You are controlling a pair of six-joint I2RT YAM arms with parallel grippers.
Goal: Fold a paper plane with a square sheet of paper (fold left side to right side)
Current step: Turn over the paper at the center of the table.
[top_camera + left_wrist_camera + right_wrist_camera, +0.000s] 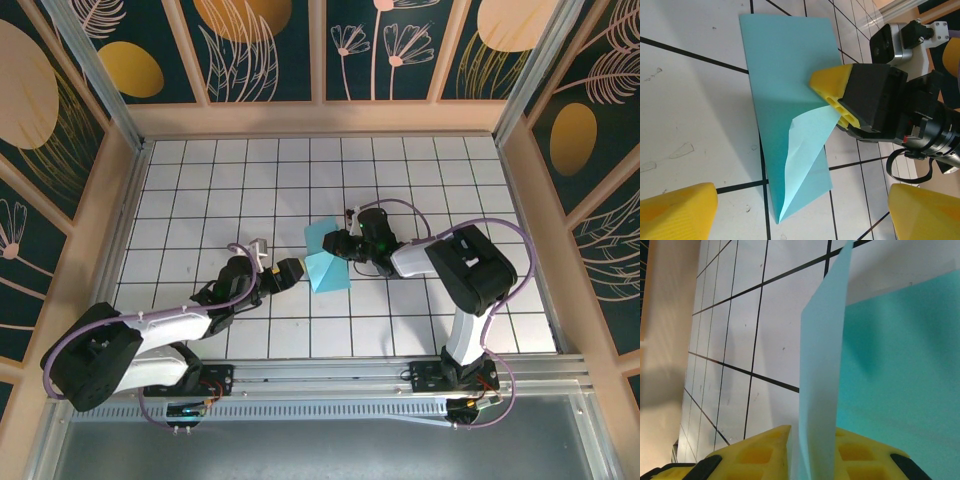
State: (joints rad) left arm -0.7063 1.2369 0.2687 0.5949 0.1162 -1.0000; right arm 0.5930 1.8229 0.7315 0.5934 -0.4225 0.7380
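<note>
Working over a white gridded bench (200, 180). At bench centre, keeping the square sheet of paper (327, 268) mostly flat, with one pale flap (807, 135) raised off it. Just right of bench centre, closing on that flap's edge with the fingers of the right gripper (811, 450). Just left of bench centre, hovering with the left gripper (292, 270), fingers wide apart, gripping nothing. Looks like mid-fold: flap lifted, not yet laid over. Next probably calls for carrying the flap across, lining up the edges, then pressing the crease with the free fingers without dragging the sheet.
</note>
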